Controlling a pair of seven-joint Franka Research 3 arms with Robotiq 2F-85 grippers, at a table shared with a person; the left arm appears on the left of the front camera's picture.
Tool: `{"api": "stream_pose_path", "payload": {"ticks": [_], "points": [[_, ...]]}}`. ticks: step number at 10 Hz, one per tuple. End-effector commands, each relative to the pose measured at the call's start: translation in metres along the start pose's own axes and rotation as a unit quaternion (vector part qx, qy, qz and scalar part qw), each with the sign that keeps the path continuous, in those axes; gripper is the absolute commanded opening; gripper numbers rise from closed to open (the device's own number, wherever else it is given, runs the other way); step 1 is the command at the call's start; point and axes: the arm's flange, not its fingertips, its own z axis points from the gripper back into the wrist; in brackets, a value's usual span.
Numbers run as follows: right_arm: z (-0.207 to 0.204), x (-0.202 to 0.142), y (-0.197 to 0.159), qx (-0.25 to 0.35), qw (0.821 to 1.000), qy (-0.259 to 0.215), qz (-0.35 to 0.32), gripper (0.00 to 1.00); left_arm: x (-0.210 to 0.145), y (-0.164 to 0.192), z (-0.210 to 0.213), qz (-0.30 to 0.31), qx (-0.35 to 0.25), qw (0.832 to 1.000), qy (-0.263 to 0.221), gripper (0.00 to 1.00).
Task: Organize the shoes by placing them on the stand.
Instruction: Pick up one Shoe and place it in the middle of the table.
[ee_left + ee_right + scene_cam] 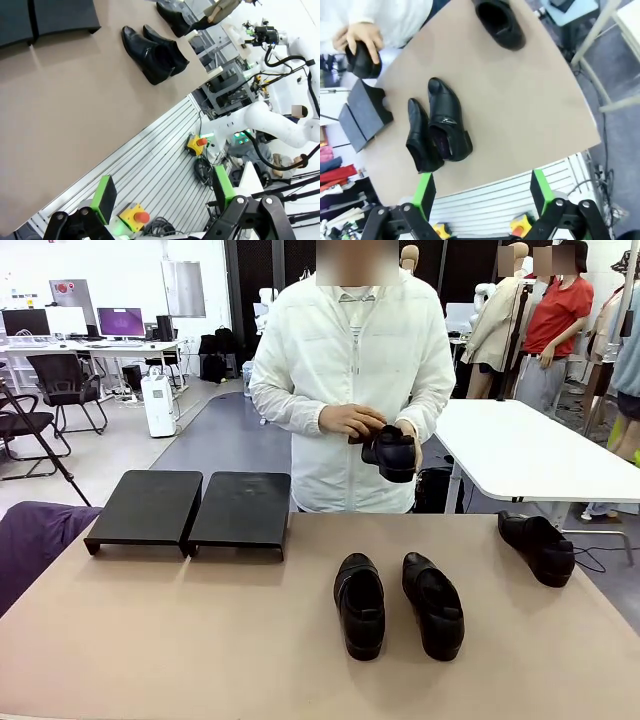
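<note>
Two black shoes [359, 604] [433, 603] lie side by side in the middle of the tan table, toes away from me; the same pair [440, 127] lies below my right wrist. A third shoe [537, 546] rests at the far right edge. The person across the table holds a fourth shoe [391, 452] in both hands at waist height. The black stand [190, 509] sits at the far left with nothing on its two panels. My left gripper [162, 196] is open, high above the table's near edge. My right gripper [481, 189] is open too, hovering over the near right edge.
A white table [520, 445] stands behind the person on the right. A purple cloth [30, 535] hangs off the left table edge. Below the near edge, the left wrist view shows a grooved metal base [150, 165] with red stop buttons [196, 144].
</note>
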Motion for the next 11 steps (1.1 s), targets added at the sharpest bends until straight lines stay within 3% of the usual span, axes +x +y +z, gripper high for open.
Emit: {"api": "stream_pose_path", "payload": {"ticks": [1,4,6,8,11], "points": [[-0.009,-0.002,0.015,0.014,1.0,0.004,0.022,1.0,0.001,-0.001,0.001,-0.009,-0.008,1.0,-0.003,1.0],[-0.076,-0.029,0.101,-0.001,0.981,0.072,0.179,1.0,0.001,-0.001,0.001,-0.009,-0.008,1.0,-0.003,1.0],[-0.119,-0.032,0.143,-0.04,0.97,0.09,0.221,1.0,0.001,-0.001,0.001,-0.009,-0.008,1.0,-0.003,1.0],[-0.106,-0.024,0.138,-0.03,0.97,0.101,0.219,1.0,0.001,-0.001,0.001,-0.009,-0.008,1.0,-0.003,1.0],[-0.01,-0.01,0.049,0.033,0.981,0.078,0.172,1.0,0.001,-0.001,0.001,-0.009,-0.008,1.0,-0.003,1.0]]}}
